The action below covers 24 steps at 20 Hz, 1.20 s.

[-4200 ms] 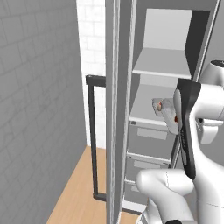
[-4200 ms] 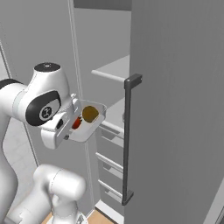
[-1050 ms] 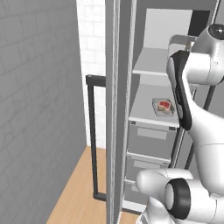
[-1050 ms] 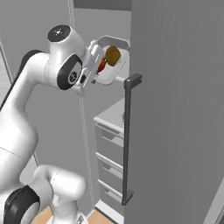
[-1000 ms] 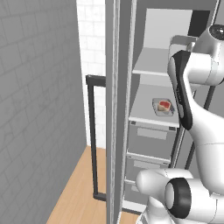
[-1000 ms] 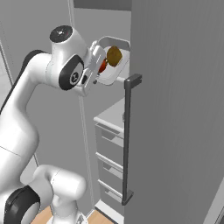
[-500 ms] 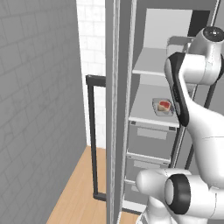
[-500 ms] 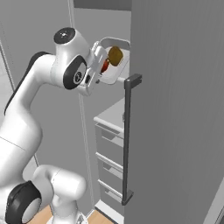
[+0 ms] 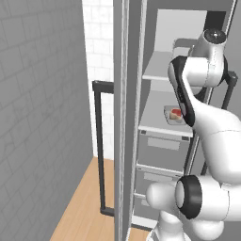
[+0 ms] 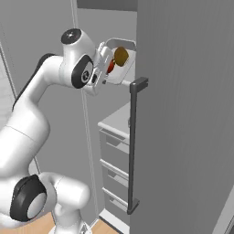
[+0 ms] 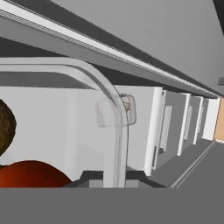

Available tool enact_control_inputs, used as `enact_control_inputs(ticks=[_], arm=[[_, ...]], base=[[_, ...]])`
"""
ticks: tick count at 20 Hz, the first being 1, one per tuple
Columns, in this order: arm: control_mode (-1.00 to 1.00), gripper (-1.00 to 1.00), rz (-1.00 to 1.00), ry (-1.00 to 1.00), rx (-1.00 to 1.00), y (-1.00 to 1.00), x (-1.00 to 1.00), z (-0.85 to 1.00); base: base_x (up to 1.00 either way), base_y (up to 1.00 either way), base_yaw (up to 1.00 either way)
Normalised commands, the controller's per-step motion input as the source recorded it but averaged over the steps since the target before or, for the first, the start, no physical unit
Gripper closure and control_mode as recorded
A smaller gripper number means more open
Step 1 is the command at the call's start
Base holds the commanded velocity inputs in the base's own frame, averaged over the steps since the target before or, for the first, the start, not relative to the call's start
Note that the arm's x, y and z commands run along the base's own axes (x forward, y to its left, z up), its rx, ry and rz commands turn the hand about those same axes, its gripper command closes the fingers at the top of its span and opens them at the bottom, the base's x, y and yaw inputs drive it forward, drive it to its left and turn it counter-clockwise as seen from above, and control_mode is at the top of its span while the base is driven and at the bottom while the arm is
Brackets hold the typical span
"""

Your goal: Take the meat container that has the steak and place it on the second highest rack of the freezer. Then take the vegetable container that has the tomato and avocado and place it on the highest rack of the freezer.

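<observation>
The fingers [image 10: 104, 68] are clamping the vegetable container [image 10: 119, 64] by its rim, raised beside the freezer's highest rack [image 9: 159, 71]; it looks light and rigid, though the tomato [image 10: 110, 66] and avocado [image 10: 121, 55] may roll.

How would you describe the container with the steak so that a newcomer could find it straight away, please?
Look into the open freezer, at the lower of its two pale shelves, the second highest rack, just above the grey drawers. The small clear meat container rests there, holding the red steak; the other container, with tomato and avocado, is held higher up in the gripper.
</observation>
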Motion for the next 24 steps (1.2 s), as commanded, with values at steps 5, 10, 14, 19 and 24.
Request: enact_control_inputs(ticks=[5, 10, 14, 19, 24], arm=[[-1.00, 1.00, 0.00, 0.00, 0.00, -0.09, 0.51, 0.00], [-1.00, 1.00, 0.00, 0.00, 0.00, -0.19, 0.32, -0.08], [-1.00, 1.00, 0.00, 0.01, 0.00, -0.13, 0.04, -0.23], [-1.00, 1.00, 0.00, 0.01, 0.00, -0.05, 0.17, -0.13], [-1.00, 1.00, 0.00, 0.05, 0.00, -0.19, 0.44, 0.00]], base=[[0.00, 0.00, 0.00], [0.00, 0.00, 0.00], [0.00, 0.00, 0.00], [0.00, 0.00, 0.00], [0.00, 0.00, 0.00]])
